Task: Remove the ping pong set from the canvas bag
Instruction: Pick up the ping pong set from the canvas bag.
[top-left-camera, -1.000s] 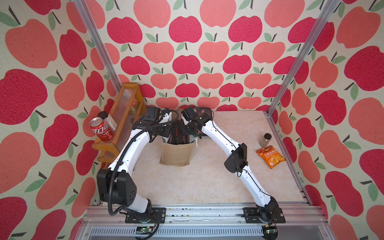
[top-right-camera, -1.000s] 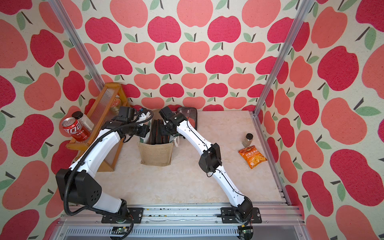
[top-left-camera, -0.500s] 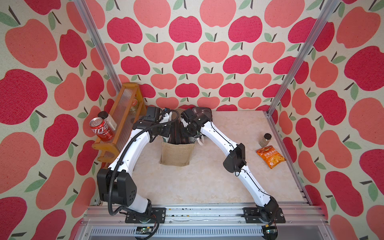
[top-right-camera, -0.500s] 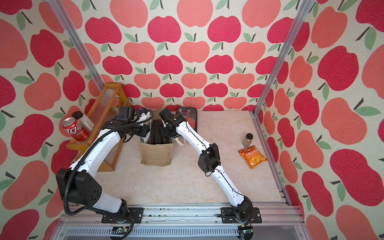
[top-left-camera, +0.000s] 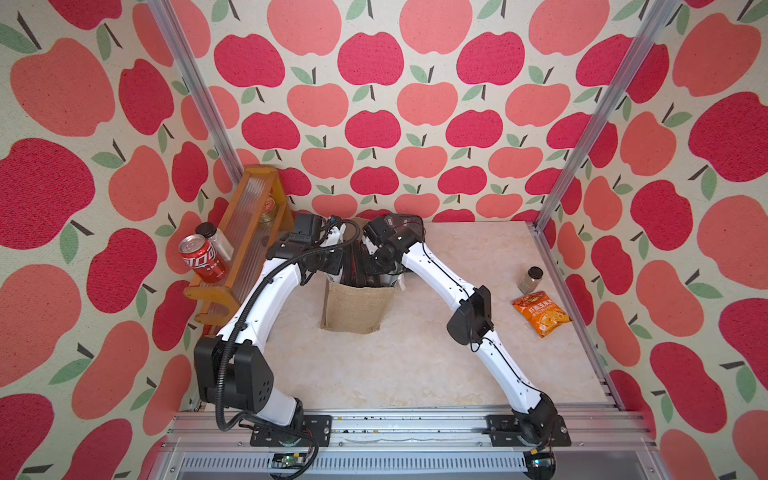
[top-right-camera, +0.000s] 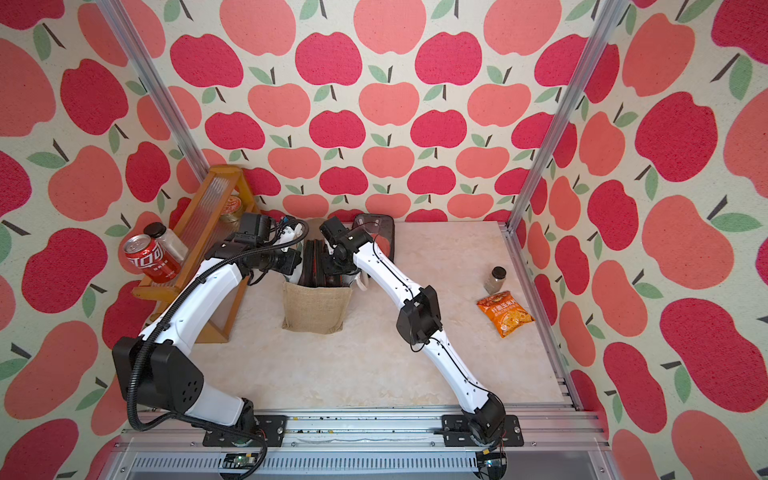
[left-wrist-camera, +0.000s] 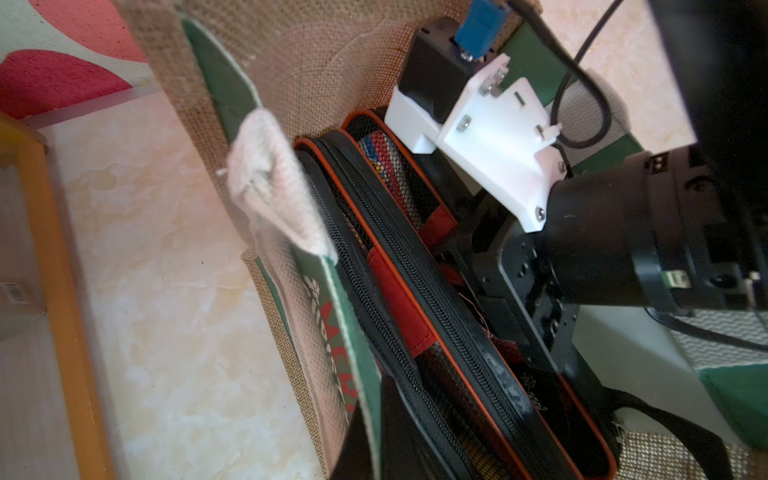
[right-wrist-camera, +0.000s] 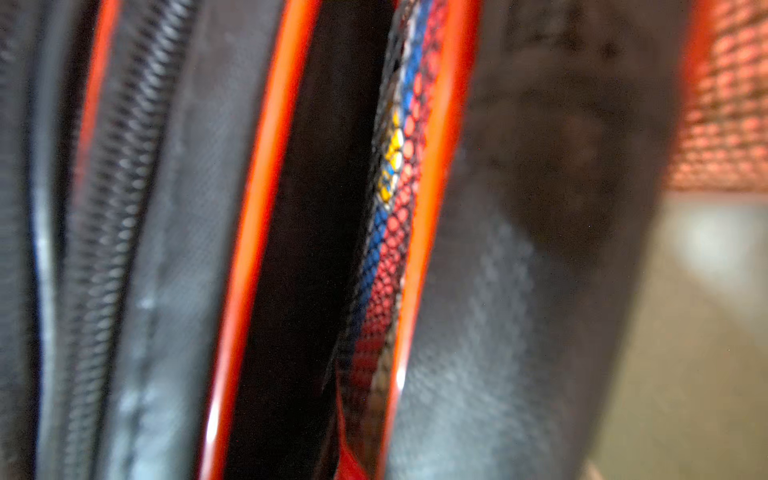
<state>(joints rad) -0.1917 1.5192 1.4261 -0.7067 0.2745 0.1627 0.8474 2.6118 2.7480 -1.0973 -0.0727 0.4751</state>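
Our left pincer (top-left-camera: 334, 272) is pinched tight on the side edge of the canvas bag (top-left-camera: 355, 307), our right pincer (top-left-camera: 382, 270) is down inside it beside the ping pong set (left-wrist-camera: 415, 266), but we cannot tell if it grips, and the black zip case stands in the bag on the table (top-left-camera: 415, 365).

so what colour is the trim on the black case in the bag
Orange-red, running along the edges of the case; it shows best in the left wrist view.

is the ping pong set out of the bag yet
No, the black zip case with orange piping sits down inside the canvas bag, between its jute walls.
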